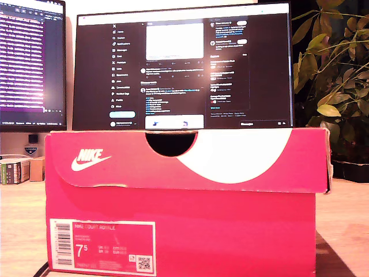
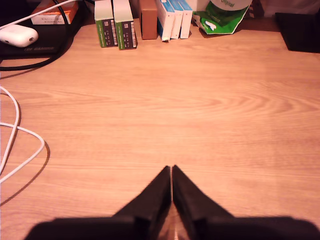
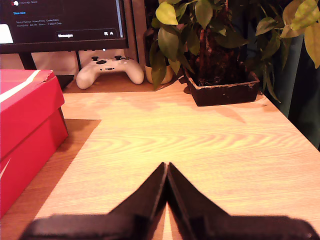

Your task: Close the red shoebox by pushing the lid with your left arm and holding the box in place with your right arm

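Observation:
A red Nike shoebox (image 1: 184, 236) fills the foreground of the exterior view, its lid (image 1: 190, 158) lying on top with a white swoosh and a half-round cut-out. No arm shows in that view. My first gripper (image 2: 171, 169) is shut and empty, hovering over bare wooden desk with no box in its view. My second gripper (image 3: 166, 165) is also shut and empty. One end of the red shoebox (image 3: 25, 130) stands apart from it, off to one side.
Two lit monitors (image 1: 184, 66) stand behind the box. A potted plant (image 3: 220, 65) and a white game controller (image 3: 110, 70) sit beyond my second gripper. Small cartons (image 2: 142, 20), a white cable (image 2: 15, 135) and a white mouse (image 2: 17, 35) lie ahead of my first gripper.

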{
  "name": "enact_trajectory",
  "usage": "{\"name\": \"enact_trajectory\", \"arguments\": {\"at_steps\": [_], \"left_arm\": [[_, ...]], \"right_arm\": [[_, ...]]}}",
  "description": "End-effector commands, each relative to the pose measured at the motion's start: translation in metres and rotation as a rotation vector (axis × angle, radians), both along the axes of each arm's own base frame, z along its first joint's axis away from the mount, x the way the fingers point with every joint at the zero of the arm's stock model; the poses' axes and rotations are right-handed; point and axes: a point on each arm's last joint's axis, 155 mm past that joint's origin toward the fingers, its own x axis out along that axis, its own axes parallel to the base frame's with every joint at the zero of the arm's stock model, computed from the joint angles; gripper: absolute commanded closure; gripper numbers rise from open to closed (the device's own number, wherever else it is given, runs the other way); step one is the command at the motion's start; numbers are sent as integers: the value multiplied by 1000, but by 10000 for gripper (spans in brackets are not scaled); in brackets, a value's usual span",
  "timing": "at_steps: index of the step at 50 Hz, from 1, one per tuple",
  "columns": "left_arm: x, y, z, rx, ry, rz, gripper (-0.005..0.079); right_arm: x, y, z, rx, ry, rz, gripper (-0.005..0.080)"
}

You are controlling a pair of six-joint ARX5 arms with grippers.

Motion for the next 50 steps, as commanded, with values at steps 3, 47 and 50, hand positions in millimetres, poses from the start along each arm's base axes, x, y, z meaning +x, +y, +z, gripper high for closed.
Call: {"name": "enact_trajectory", "arguments": {"at_steps": [3, 47, 50], "left_arm": [[-3, 0, -15, 1, 29, -1, 761], [-4, -7, 26, 104, -151, -122, 761], [-4, -7, 26, 105, -151, -120, 761]], "right_arm": [[0, 0, 3, 3, -12, 0, 764], [0, 0, 3, 3, -12, 0, 764], [0, 0, 3, 3, -12, 0, 764]]}}
